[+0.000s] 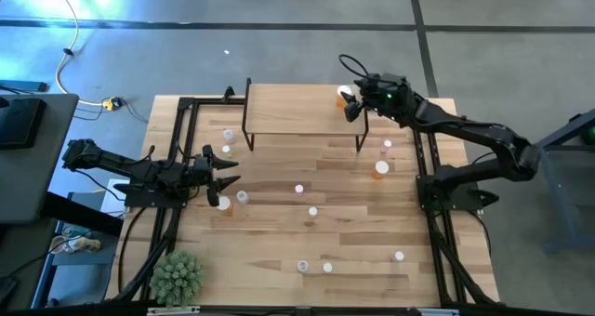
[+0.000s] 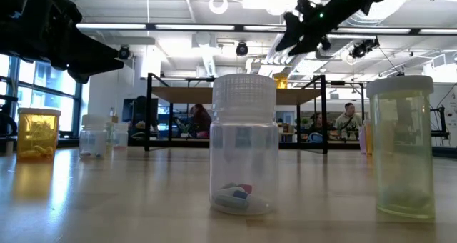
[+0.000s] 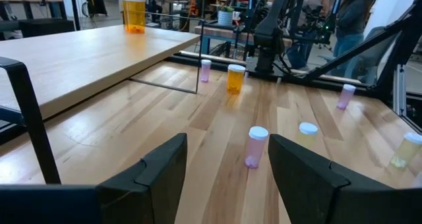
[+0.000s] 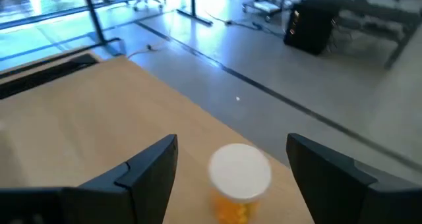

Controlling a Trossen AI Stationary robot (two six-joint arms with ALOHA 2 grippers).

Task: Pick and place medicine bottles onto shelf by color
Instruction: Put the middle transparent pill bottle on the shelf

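The shelf [image 1: 307, 111] stands at the table's far middle. An orange bottle [image 1: 343, 95] with a white cap stands upright on its top near the far right corner. My right gripper [image 1: 352, 107] hovers at it, open. In the right wrist view the orange bottle [image 4: 239, 178] stands between the two spread fingers with a gap on each side. My left gripper [image 1: 225, 170] is open and empty low over the table's left part. A pink bottle [image 3: 256, 147] stands ahead of it. Several small bottles stand scattered on the table, among them a larger orange one [image 1: 381, 168].
A clear bottle [image 2: 243, 143] and a pale yellow one [image 2: 403, 146] stand near the table's near edge. Small bottles [image 1: 227, 141] stand left of the shelf, and two [image 1: 232, 200] beside my left gripper. A green plant [image 1: 177, 277] sits at the near left corner. People show in the room behind.
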